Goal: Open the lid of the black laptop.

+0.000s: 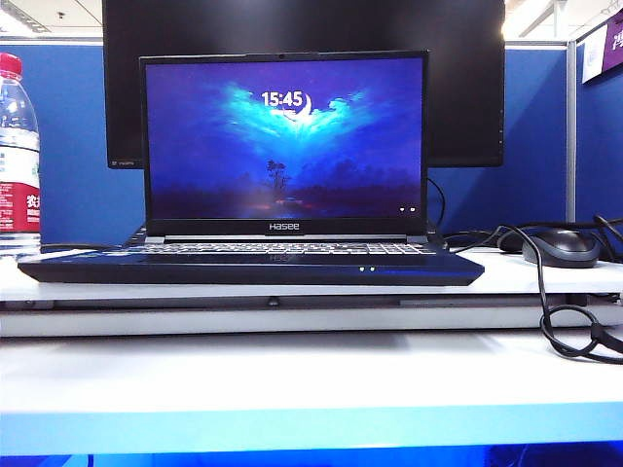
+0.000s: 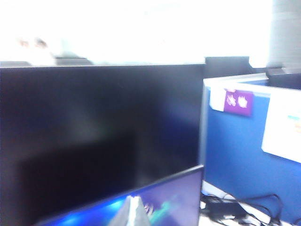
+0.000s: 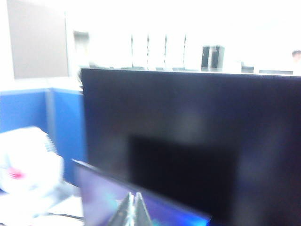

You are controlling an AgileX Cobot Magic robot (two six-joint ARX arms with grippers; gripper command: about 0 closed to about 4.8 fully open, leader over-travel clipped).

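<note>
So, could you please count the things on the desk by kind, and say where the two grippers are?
Laptop, lid raised: 1
Monitor: 1
Water bottle: 1
Mouse: 1
Total: 4
Left gripper and right gripper are up by the lid's top edge, tips together, holding nothing.

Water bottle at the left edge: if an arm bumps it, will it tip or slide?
The bottle stands tall and narrow, so a high bump would probably tip it, and then it could roll. Its fill level is unclear, so its weight is uncertain. Neither end effector appears outside its wrist view.

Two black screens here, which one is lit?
The lid of the black laptop, showing a blue wallpaper and 15:45. The larger monitor behind it is dark.
</note>
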